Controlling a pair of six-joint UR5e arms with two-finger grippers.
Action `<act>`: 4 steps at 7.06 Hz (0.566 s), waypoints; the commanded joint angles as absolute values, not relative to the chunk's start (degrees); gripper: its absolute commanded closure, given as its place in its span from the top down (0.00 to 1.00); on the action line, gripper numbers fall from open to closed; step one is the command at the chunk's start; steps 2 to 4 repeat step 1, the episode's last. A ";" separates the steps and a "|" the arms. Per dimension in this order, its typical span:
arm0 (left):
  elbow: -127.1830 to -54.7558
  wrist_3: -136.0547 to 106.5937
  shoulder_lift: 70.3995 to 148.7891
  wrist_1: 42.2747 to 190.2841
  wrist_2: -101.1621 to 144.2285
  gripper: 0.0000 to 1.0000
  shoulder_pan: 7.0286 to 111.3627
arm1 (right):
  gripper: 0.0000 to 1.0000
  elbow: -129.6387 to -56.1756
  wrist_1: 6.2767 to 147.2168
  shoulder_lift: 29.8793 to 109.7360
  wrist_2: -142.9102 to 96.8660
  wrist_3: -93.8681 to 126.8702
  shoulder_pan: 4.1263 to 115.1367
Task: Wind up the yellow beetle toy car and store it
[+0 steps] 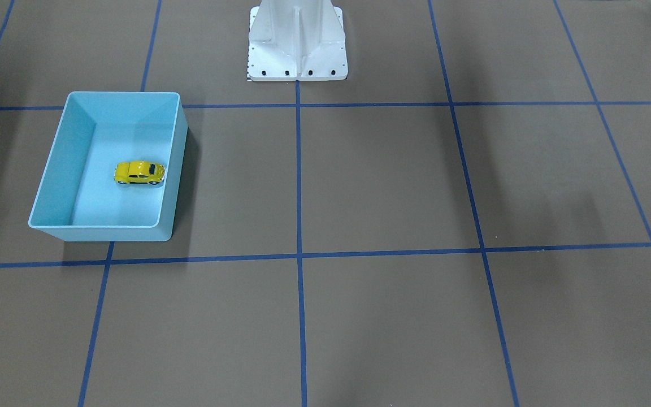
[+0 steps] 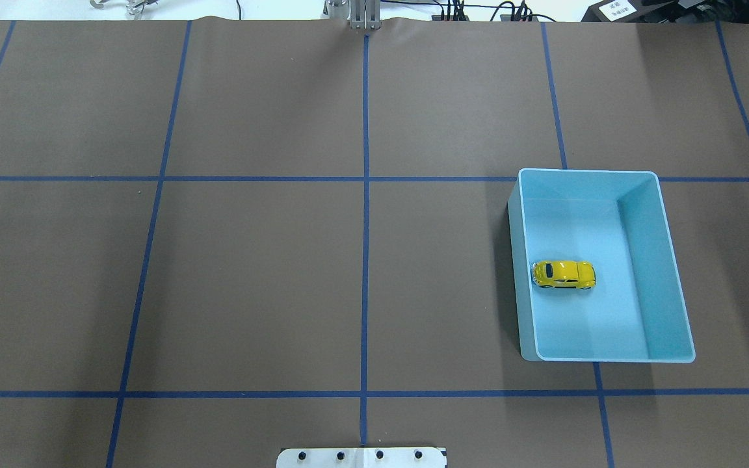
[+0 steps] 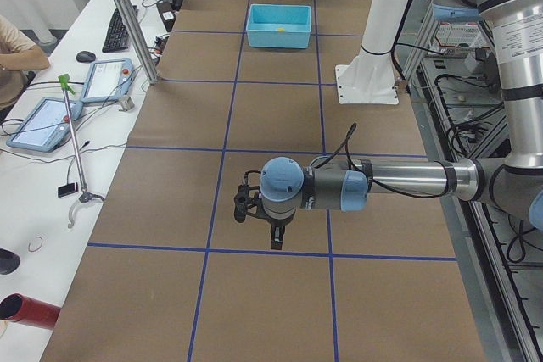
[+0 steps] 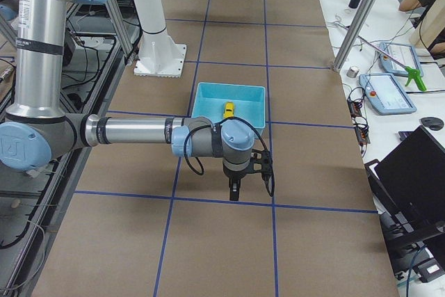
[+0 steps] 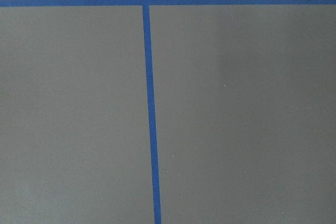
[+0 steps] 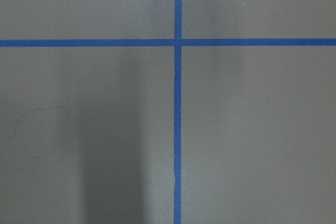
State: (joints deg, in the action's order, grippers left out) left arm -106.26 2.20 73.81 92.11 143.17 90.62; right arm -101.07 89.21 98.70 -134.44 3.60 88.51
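Note:
The yellow beetle toy car point(image 1: 140, 173) stands on its wheels on the floor of the light blue bin point(image 1: 47, 172). In the overhead view the car point(image 2: 563, 275) is near the left wall of the bin point(image 2: 673, 273). My left gripper point(image 3: 270, 231) shows only in the exterior left view, held above the table far from the bin point(image 3: 278, 36). My right gripper point(image 4: 250, 182) shows only in the exterior right view, above the table a short way from the bin point(image 4: 208, 95) and car point(image 4: 229, 109). I cannot tell whether either is open or shut. Both wrist views show only table.
The brown table is marked by blue tape lines point(image 2: 365, 227). The robot's white base point(image 1: 297, 45) stands at the table's edge. Operators' desks with tablets point(image 3: 47, 120) and a laptop point(image 4: 417, 172) lie beyond the far side.

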 commanded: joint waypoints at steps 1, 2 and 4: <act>-106.26 2.20 73.83 92.11 143.17 1.00 90.62 | 1.00 -101.07 89.21 98.61 -134.47 3.60 88.51; -106.26 2.20 73.83 92.11 143.17 1.00 90.62 | 1.00 -101.07 89.21 98.61 -134.47 3.60 88.51; -106.26 2.20 73.83 92.11 143.17 1.00 90.62 | 1.00 -101.07 89.21 98.61 -134.47 3.60 88.51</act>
